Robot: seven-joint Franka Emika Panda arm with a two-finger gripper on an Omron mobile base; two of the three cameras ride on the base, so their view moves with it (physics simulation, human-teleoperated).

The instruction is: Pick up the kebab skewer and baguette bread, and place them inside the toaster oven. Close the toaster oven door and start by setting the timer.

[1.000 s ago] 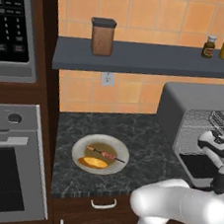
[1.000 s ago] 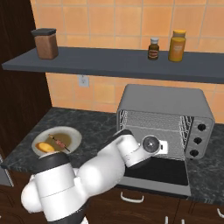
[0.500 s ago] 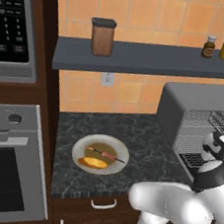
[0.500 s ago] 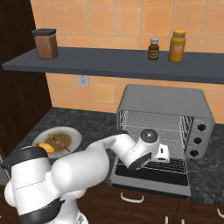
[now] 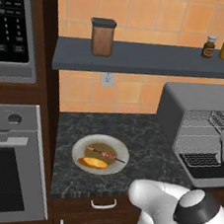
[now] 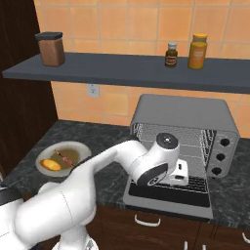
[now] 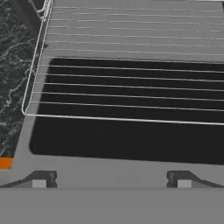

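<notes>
On dark speckled counter: plate, toaster oven with door down, claw spread empty above it.

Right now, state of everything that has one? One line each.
toaster oven door: open, folded down flat.
wire rack: pulled out over the door, bare.
kebab skewer: on the plate, not picked up.
baguette bread: on the plate, beside the skewer.
pincer: over the open door, fingers apart, holding nothing.
jar: lid on, on the shelf.
</notes>
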